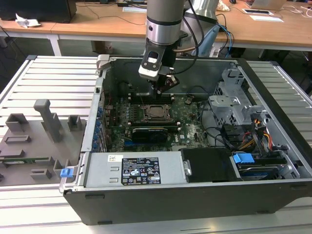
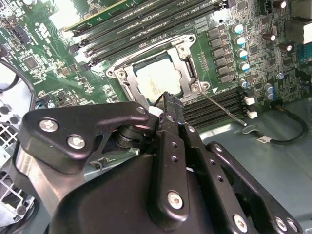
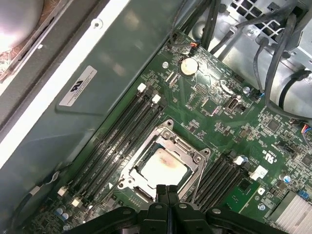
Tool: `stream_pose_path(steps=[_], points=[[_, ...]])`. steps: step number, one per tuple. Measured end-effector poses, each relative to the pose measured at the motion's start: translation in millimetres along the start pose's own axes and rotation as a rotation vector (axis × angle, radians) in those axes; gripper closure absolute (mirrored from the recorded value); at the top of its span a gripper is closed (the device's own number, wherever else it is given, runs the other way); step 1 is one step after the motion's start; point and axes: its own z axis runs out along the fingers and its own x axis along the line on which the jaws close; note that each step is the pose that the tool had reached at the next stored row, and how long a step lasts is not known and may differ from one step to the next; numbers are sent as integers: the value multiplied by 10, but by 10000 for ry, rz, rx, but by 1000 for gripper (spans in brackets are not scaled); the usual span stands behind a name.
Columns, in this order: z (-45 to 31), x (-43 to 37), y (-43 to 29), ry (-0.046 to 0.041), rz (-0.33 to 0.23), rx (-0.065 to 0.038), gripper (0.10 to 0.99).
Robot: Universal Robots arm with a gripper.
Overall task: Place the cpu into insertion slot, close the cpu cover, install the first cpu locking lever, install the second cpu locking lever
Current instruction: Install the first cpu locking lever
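1. Silver-grey metal is what you're looking at. The cpu [image 3: 161, 168] lies flat in the insertion slot [image 1: 157, 111], on the green motherboard [image 3: 219, 122] inside the open computer case [image 1: 195, 200].
2. In both wrist views the cpu cover [image 3: 194, 157] looks to be down. Its frame sits flat around the chip, and the chip's top shows through the cut-out. I'd call placing and closing done.
3. Your tool [image 3: 168, 189] is narrow: fingers pressed together, nothing visible between them. It hangs right over the socket. In the second wrist view the tips sit just at the cover's rim, and I can't tell whether they touch it.
4. Now look at the thin locking lever [image 2: 226, 111]. It slants out from the socket's corner, away from the frame, and I can't see it tucked under any catch.
5. My read is that you're on the first locking lever, so roughly halfway through the task, with both levers left to secure.
6. As I judge it, the next move calls for a precise contact on a very slim rod. The closed tips will slip off if they land off-centre. Press firmly but slowly, and keep clear of the capacitors [image 2: 241, 46] just beside the socket.
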Motion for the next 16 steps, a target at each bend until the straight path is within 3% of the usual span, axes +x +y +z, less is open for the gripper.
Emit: stream_pose_path(steps=[16], points=[[0,0,0,10,-677,5,980]])
